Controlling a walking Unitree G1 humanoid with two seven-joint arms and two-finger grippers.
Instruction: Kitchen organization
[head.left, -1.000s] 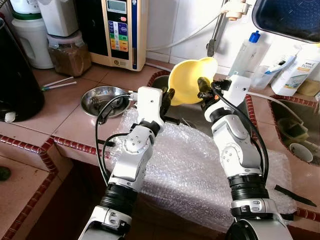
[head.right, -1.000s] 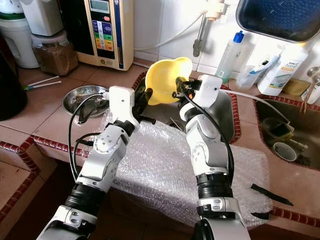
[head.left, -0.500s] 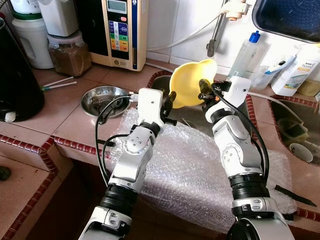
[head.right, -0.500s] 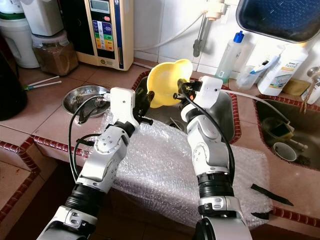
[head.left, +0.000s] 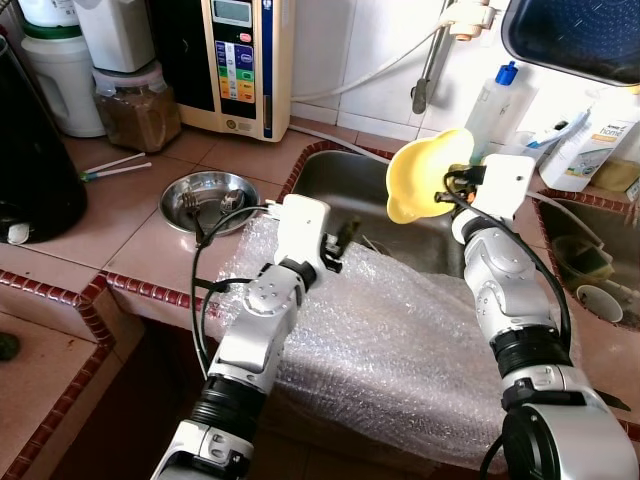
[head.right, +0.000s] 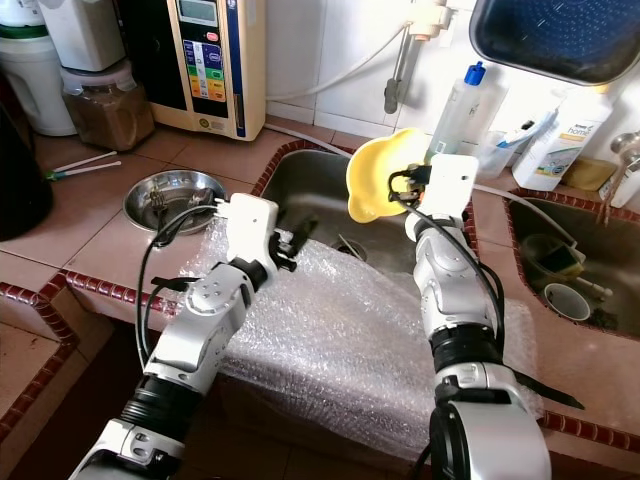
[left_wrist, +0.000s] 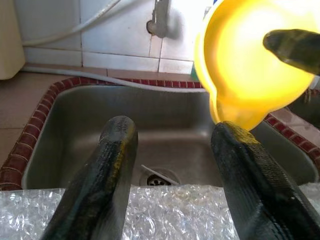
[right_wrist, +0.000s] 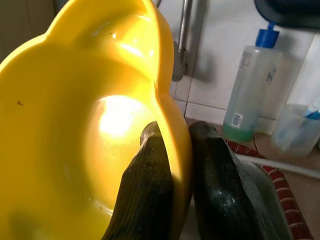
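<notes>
Right end effector (right_wrist: 175, 165) pinching yellow bowl (head.left: 425, 175) rim above sink (head.left: 345, 185), left end effector (left_wrist: 170, 170) spread empty over bubble wrap (head.left: 400, 340)

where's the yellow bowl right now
The yellow bowl is held up over the sink by the right gripper, its rim pinched between the fingers, just in front of the blue-capped bottle.

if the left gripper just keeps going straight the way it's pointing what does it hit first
Probably the wall behind the sink. The open left gripper points over the edge of the bubble wrap and across the steel basin, toward the wall behind it. The yellow bowl in the right gripper hangs higher and to the side, though depth is unclear.
</notes>
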